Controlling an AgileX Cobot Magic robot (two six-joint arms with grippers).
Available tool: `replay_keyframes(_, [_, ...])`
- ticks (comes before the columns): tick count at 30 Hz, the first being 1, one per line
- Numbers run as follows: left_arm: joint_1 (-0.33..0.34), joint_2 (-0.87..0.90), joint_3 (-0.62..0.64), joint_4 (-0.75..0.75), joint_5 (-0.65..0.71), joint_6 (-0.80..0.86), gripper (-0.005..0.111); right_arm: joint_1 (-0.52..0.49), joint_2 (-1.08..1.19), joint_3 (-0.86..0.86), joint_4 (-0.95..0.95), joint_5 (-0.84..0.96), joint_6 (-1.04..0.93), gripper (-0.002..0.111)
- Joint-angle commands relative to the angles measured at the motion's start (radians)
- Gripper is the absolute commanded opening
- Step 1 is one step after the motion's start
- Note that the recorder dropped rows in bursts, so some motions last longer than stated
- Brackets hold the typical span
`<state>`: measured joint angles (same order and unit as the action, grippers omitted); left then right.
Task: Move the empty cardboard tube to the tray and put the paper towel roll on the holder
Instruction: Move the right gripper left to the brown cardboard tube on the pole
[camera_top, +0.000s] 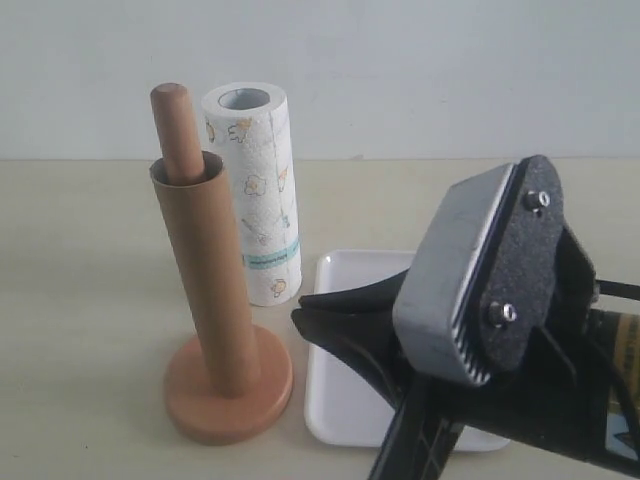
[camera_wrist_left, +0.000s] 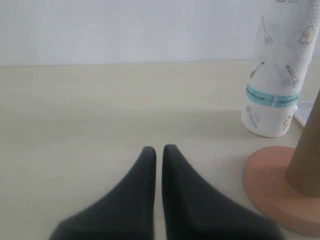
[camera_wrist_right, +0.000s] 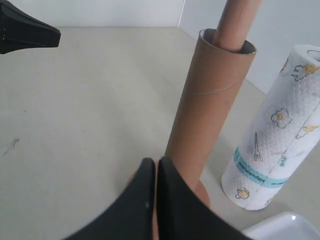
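Observation:
The empty cardboard tube (camera_top: 215, 290) stands slipped over the post (camera_top: 175, 130) of the wooden holder, whose round base (camera_top: 200, 400) rests on the table. Just behind it the paper towel roll (camera_top: 260, 180) stands upright on the table. To their right lies the white tray (camera_top: 350, 285), bare where visible. My right gripper (camera_top: 298, 315) is shut and empty over the tray's left edge, its tips pointing at the tube (camera_wrist_right: 210, 105) low down, close to the holder base. My left gripper (camera_wrist_left: 159, 149) is shut and empty above bare table, left of the holder base (camera_wrist_left: 272, 185) and the roll (camera_wrist_left: 277, 75).
The right arm's wrist body (camera_top: 490, 290) fills the near right of the exterior view and hides much of the tray. The left gripper's dark tip (camera_wrist_right: 30, 32) shows at the edge of the right wrist view. A pale wall stands behind the beige table (camera_top: 80, 300).

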<state>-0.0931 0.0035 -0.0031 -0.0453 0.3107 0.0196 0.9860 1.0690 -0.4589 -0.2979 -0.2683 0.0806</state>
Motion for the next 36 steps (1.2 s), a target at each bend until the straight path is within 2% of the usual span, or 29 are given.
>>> replay_keyframes(1, [0.003,-0.004,0.003,0.001,-0.001,-0.011,0.004,0.001,0.001,-0.006,0.004,0.035,-0.016,0.001])
replay_keyframes(6, [0.003,-0.004,0.003,0.001,-0.001,-0.011,0.004,-0.018,0.025,-0.006,0.007,0.070,-0.088,0.001])
replay_keyframes(11, [0.003,-0.004,0.003,0.001,-0.001,-0.011,0.004,-0.142,0.137,-0.006,0.207,-0.044,-0.090,0.001])
replay_keyframes(15, [0.003,-0.004,0.003,0.001,-0.001,-0.011,0.004,-0.221,0.230,-0.006,0.238,-0.126,-0.053,0.001])
replay_keyframes(22, [0.003,-0.004,0.003,0.001,-0.001,-0.011,0.004,-0.181,0.309,-0.006,0.124,-0.176,0.046,0.001])
replay_keyframes(28, [0.003,-0.004,0.003,0.001,-0.001,-0.011,0.004,-0.113,0.327,-0.008,0.045,-0.299,0.074,0.004])
replay_keyframes(29, [0.003,-0.004,0.003,0.001,-0.001,-0.011,0.004,-0.108,0.330,-0.010,0.045,-0.299,0.090,0.008])
replay_keyframes(31, [0.003,-0.004,0.003,0.001,-0.001,-0.011,0.004,-0.106,0.340,-0.011,0.045,-0.299,0.101,0.023])
replay_keyframes(36, [0.003,-0.004,0.003,0.001,-0.001,-0.011,0.004,-0.106,0.366,-0.011,0.068,-0.343,0.117,0.085])
